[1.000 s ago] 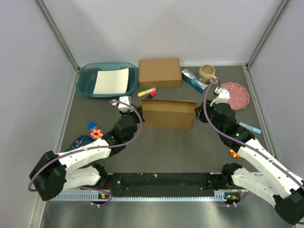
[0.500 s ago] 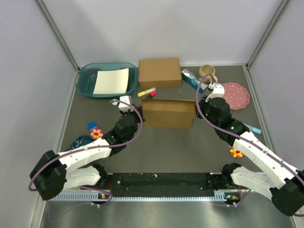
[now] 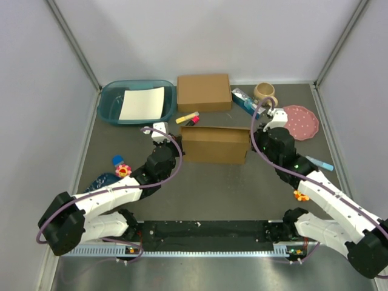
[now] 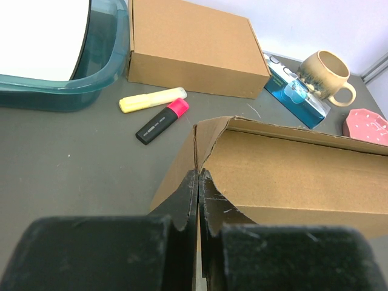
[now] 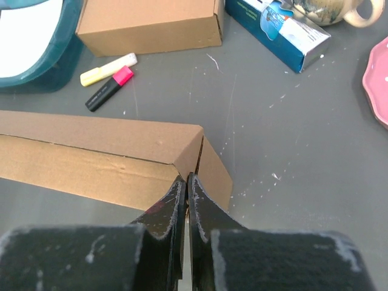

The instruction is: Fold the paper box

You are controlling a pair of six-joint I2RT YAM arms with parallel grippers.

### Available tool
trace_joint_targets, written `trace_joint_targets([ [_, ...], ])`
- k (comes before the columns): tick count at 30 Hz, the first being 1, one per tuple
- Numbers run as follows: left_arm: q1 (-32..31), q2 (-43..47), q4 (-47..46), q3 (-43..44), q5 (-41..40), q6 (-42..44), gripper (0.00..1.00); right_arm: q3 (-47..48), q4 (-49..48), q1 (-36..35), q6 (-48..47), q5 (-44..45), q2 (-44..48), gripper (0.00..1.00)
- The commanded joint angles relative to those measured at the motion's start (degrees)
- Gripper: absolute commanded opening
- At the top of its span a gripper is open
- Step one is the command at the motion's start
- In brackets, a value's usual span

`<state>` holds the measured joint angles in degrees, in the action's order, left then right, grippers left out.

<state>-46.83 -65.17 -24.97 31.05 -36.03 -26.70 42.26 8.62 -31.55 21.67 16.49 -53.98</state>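
Brown cardboard, seen from above: the box [image 3: 215,145] stands mid-table with its long side running 9 to 3. My left gripper [image 3: 177,149] is at its 9 o'clock end and my right gripper [image 3: 252,140] at its 3 o'clock end. The second box [image 3: 204,92] sits apart at 12. In the left wrist view, my left fingers [image 4: 182,206] are pressed together, nipping the thin card edge at the box's near corner, where the end flap meets the long wall. Two highlighters [image 4: 151,100] lie off at 11. In the right wrist view, my right fingers [image 5: 167,211] are likewise closed tight on the corner seam at the other end, with no gap beyond the card's thickness. I judge the step is squaring up the two ends. To do it well I should grip both corners evenly and ease the flaps inward along their creases together. I should not tug, or the long wall may bow or the seam may tear.
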Motion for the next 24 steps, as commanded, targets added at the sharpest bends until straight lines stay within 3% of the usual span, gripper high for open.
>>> trace_joint_targets([
  [1, -0.3, -3.7, 15.4, -2.9, 2.7, 0.6, 0.0, -3.8, -0.5, 0.5, 1.5, -0.2, 1.6, 0.0],
  [7, -0.5, -4.0, 15.1, -3.4, 3.1, 0.1, 0.0, -9.6, -0.2, 0.5, 4.0, -1.4, 2.4, 0.0],
  [17, -0.5, -4.1, 15.8, -2.7, 2.5, -0.8, 0.0, -9.9, 2.4, 0.5, 5.2, -2.4, 1.0, 0.0],
  [24, -0.5, -0.2, 19.6, 0.4, 3.7, 1.4, 0.29, -7.8, 4.0, 0.5, 5.2, -0.8, 0.7, 0.0],
])
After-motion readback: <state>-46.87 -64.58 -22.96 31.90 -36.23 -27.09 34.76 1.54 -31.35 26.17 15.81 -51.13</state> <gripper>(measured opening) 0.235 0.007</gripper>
